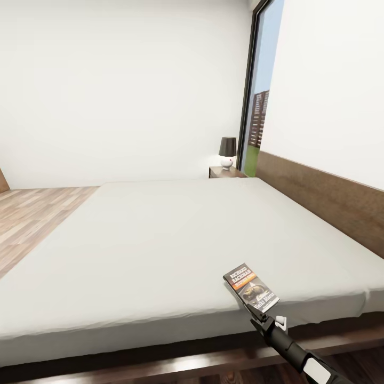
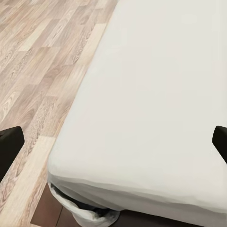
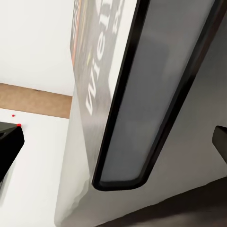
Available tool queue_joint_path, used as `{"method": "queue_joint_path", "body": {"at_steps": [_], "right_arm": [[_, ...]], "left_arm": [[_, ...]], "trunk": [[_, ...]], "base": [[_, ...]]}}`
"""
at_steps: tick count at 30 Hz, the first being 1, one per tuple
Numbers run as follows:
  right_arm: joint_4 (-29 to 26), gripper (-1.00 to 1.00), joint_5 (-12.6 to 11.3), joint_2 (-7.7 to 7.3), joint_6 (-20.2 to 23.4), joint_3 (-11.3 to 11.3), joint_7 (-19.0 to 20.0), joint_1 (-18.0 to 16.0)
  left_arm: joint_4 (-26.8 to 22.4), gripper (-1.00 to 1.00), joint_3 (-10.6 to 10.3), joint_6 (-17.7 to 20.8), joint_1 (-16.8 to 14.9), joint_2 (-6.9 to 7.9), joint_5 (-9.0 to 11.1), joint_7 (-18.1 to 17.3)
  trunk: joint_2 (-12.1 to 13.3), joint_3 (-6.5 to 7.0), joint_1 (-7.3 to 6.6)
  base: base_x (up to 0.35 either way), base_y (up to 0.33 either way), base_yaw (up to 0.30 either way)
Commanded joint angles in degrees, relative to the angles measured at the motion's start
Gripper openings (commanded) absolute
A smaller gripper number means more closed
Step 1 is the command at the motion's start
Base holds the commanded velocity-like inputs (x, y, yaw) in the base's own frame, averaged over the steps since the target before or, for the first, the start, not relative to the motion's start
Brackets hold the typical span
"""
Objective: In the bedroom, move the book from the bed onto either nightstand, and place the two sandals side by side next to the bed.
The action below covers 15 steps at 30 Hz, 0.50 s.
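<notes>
One thin, light, stiff book [image 1: 251, 287] has the right gripper's open fingers at its lower edge, not pinching it, and its glossy cover looks apt to slip or swing once gripped, while the left gripper's fingers [image 2: 9, 144] are spread wide, holding nothing.

The bed [image 1: 160, 234] fills the middle and lower part of the head view, its plain light grey mattress bare across almost all of its surface. The book [image 1: 250, 288] is at the lower right, near the mattress's front edge, tilted, whether it rests on the mattress I cannot tell. The dark wooden headboard [image 1: 330, 197] runs along the right side, the dark frame along the bottom
</notes>
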Motion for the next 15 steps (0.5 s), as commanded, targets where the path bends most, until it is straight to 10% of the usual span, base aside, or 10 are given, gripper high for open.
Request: {"method": "queue_joint_path", "body": {"at_steps": [1,15], "right_arm": [[0.01,1.00,-0.60,-0.03,0.50,0.38,0.13,-0.03],[0.01,1.00,-0.57,0.13,0.50,0.38,0.13,-0.03]], "left_arm": [[-0.03,1.00,0.07,0.48,-0.05,-0.01,0.36,-0.07],[-0.03,1.00,0.07,0.48,-0.02,-0.01,0.36,-0.08]], "trunk": [[-0.03,-0.06,-0.01],[-0.03,-0.06,-0.01]], "base": [[0.000,0.000,0.000],[0.000,-0.009,0.000]]}}
